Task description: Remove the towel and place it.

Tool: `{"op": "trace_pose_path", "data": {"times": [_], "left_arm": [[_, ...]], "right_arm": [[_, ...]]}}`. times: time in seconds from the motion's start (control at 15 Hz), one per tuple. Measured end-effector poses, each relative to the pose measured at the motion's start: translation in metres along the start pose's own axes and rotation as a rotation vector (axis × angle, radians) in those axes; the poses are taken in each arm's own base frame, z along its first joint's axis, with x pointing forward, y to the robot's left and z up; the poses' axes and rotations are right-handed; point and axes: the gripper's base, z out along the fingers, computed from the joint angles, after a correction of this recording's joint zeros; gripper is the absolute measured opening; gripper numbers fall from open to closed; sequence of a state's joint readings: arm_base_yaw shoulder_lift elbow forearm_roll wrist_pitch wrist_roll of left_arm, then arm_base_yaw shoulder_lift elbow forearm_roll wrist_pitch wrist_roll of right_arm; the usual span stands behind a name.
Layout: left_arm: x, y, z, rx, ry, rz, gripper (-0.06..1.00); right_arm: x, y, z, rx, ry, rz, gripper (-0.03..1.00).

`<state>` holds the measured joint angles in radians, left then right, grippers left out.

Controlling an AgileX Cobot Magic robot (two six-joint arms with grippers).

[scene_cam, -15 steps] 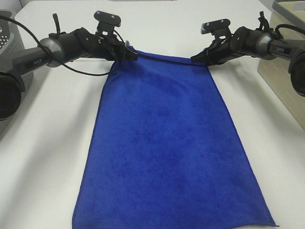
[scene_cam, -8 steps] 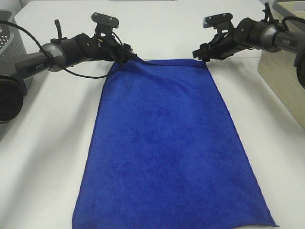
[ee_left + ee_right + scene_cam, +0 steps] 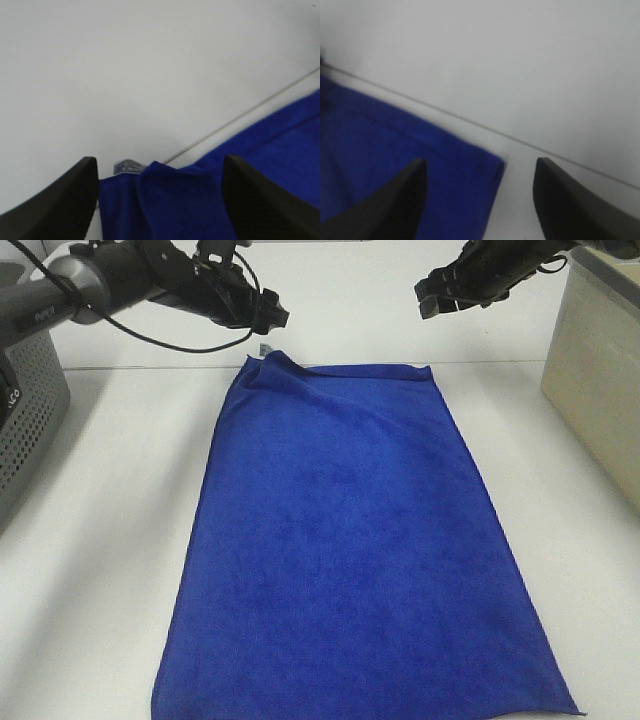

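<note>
The royal-blue towel (image 3: 350, 540) lies spread flat on the white table (image 3: 110, 540), running from the far side to the front edge. Its far-left corner is slightly rumpled and shows a small white tag (image 3: 264, 350). My left gripper (image 3: 272, 318) hovers above that corner, open and empty. In the left wrist view the towel (image 3: 240, 190) and its tag (image 3: 127, 167) lie below the spread fingers (image 3: 60, 205). My right gripper (image 3: 432, 298) hangs open above the far-right corner. The right wrist view shows that towel corner (image 3: 420, 170) between its fingers (image 3: 570, 210), untouched.
A perforated grey basket (image 3: 25, 410) stands at the left edge of the table. A beige bin (image 3: 595, 370) stands at the right edge. A seam line crosses the table just beyond the towel's far hem.
Both grippers opened, let go of the towel's far corners, and rose up and away. The towel's far edge dropped onto the table.
</note>
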<state>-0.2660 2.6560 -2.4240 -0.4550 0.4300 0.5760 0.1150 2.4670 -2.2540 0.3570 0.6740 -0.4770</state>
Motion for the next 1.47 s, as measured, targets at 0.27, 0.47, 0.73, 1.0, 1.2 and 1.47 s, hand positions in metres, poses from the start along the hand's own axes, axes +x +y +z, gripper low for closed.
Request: {"op": "trace_pose_path", "data": {"times": [0.27, 0.47, 0.73, 1.0, 1.2, 1.47], "left_arm": [[-0.029, -0.001, -0.060, 0.015, 0.327, -0.063, 0.65], [-0.044, 0.004, -0.107, -0.086, 0.528, -0.124, 0.71], [-0.080, 0.010, -0.154, -0.173, 0.477, -0.143, 0.78], [-0.093, 0.066, -0.200, -0.271, 0.394, -0.315, 0.78], [-0.090, 0.124, -0.249, -0.350, 0.333, -0.472, 0.78], [-0.074, 0.116, -0.306, -0.424, 0.425, -0.486, 0.78]], "right_arm": [[-0.009, 0.020, -0.059, -0.113, 0.187, 0.053, 0.59], [-0.024, 0.030, -0.112, -0.113, 0.203, 0.084, 0.71], [-0.037, 0.034, -0.176, -0.002, 0.201, 0.089, 0.78], [-0.043, 0.017, -0.233, 0.144, 0.117, 0.213, 0.78], [-0.034, -0.003, -0.279, 0.204, 0.066, 0.272, 0.77], [0.025, 0.017, -0.312, 0.233, 0.211, 0.304, 0.77]]}}
